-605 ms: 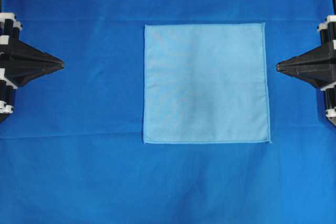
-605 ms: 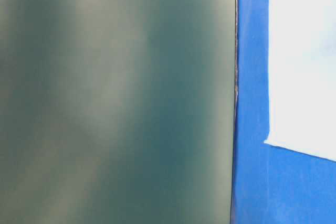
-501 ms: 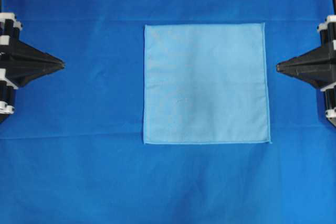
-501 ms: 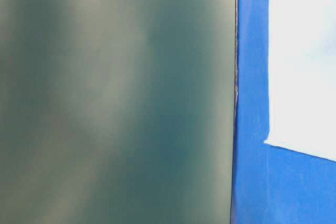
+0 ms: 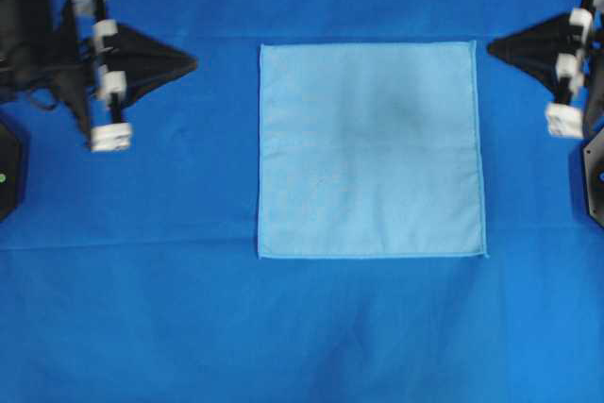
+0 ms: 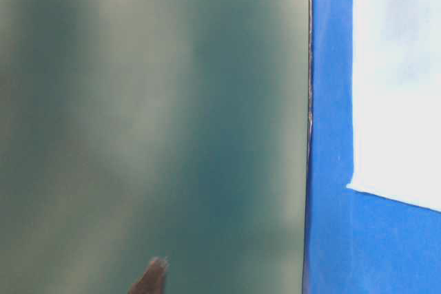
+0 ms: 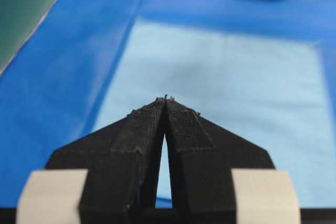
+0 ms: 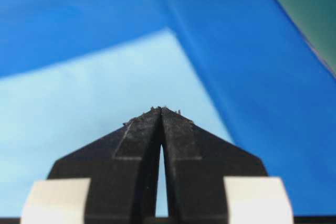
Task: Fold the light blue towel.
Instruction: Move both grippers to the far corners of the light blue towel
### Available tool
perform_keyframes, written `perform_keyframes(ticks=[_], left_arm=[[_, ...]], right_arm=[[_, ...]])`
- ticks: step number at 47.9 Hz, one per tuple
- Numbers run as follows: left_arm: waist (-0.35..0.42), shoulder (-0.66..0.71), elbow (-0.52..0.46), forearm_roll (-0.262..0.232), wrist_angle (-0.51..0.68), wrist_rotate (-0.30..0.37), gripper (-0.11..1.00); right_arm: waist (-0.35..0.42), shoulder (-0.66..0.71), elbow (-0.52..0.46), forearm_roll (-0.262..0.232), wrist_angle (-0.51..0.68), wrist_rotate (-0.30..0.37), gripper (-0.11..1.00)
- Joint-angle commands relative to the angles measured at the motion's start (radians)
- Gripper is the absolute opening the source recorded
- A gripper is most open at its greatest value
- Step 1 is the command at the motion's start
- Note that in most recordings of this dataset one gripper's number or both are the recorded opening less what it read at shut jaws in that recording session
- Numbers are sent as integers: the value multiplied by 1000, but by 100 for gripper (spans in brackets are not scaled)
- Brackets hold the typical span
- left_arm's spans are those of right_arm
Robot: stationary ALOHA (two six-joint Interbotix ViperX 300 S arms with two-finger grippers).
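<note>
Light blue towel [image 5: 370,149] lies flat and unfolded mid-table between the left gripper [image 5: 192,63] and right gripper [image 5: 493,46], both pressed together, empty and clear of it, so a pinch could snag the royal-blue table cloth [image 5: 283,327] beneath; no writing shows.

Royal-blue table cloth [image 5: 311,327], green wall [image 6: 151,101]

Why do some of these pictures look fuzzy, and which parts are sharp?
Overhead view: the light blue towel is crisp, while the left gripper and right gripper are slightly smeared. Table-level view: mostly a blurred grey-green surface. Both wrist views: fingertips sharp, cloth behind soft.
</note>
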Motion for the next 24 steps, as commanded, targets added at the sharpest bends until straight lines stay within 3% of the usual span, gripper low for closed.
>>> perform_keyframes(ticks=[1,4,8,11,16,19,24], left_arm=[[25,69,-63,0,-9,2,2],[46,133,-95,0,-8,9,12],[69,209,-124,0,-6,26,35],[84,270,-144,0,-6,43,56],[120,377,-178,0,-11,52,81],[146,448,-207,0,-12,55,86],[183,535,-247,2,-12,57,86]], right_arm=[[-69,55,-11,-2,2,0,0],[-110,98,-11,-9,-2,-3,1],[-160,172,-15,-23,2,-5,6],[-199,242,-21,-41,2,-5,22],[-249,344,-37,-74,0,-5,54],[-272,402,-43,-95,-5,-5,64],[-308,500,-63,-121,-25,-5,61]])
